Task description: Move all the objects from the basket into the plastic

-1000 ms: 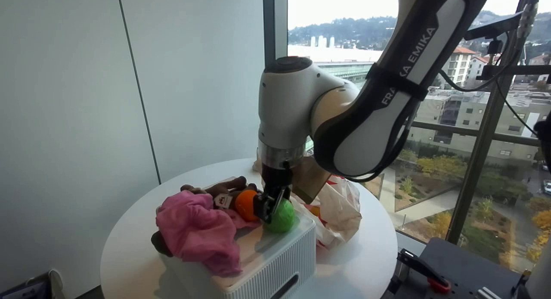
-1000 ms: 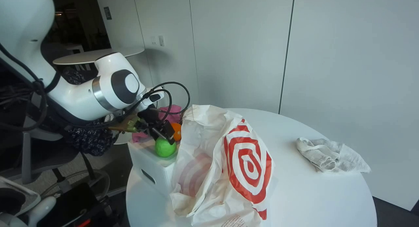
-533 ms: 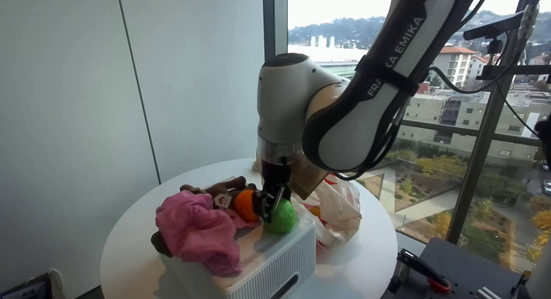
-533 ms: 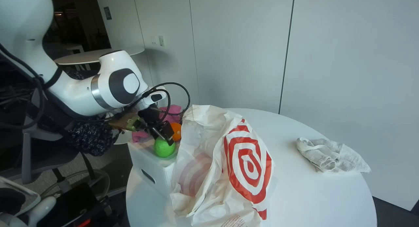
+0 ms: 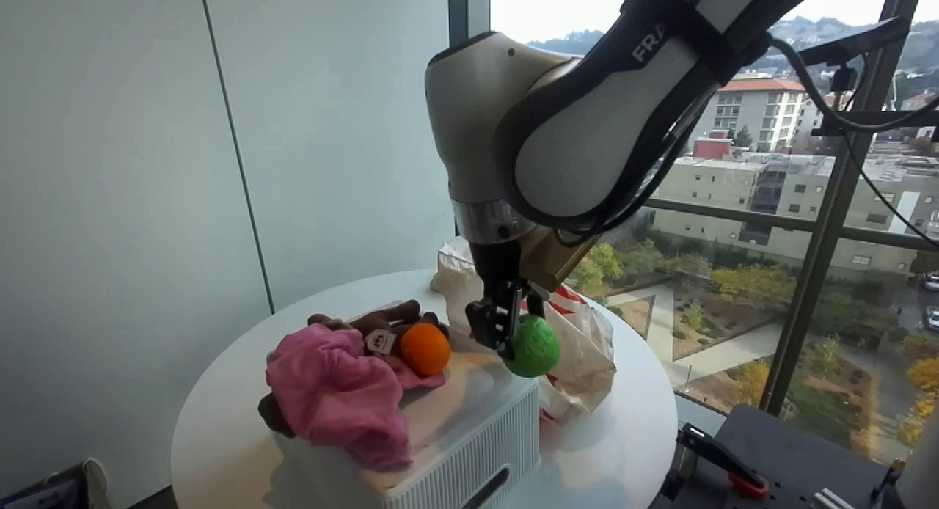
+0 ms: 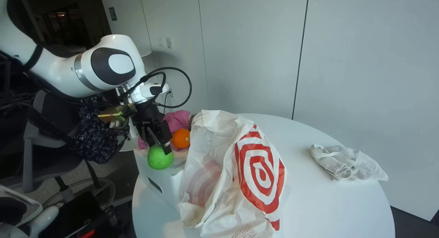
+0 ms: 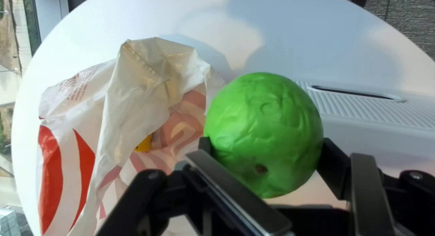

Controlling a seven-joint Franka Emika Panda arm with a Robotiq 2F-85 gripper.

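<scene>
A bright green ball point(image 5: 533, 349) is held between the black fingers of my gripper point(image 7: 265, 146). The gripper is shut on it, one finger on each side. In both exterior views the ball hangs above the end of the white ribbed basket point(image 5: 477, 443) nearest the bag. An orange ball point(image 5: 425, 349), a pink cloth point(image 5: 341, 392) and a brown soft toy point(image 5: 385, 317) with a white tag lie at the top of the basket. The white plastic bag point(image 6: 223, 183) with red rings stands beside the basket. In the wrist view a yellow thing point(image 7: 144, 144) shows inside its mouth.
The basket and bag stand on a round white table point(image 6: 329, 203). A crumpled white cloth point(image 6: 346, 162) lies on the table beyond the bag. A window is behind the arm. A dark chair point(image 6: 51, 128) stands by the table.
My gripper has lifted the green ball off the basket and moved it away from the orange ball, towards the basket's end. The orange ball, pink cloth and bag have stayed put.
</scene>
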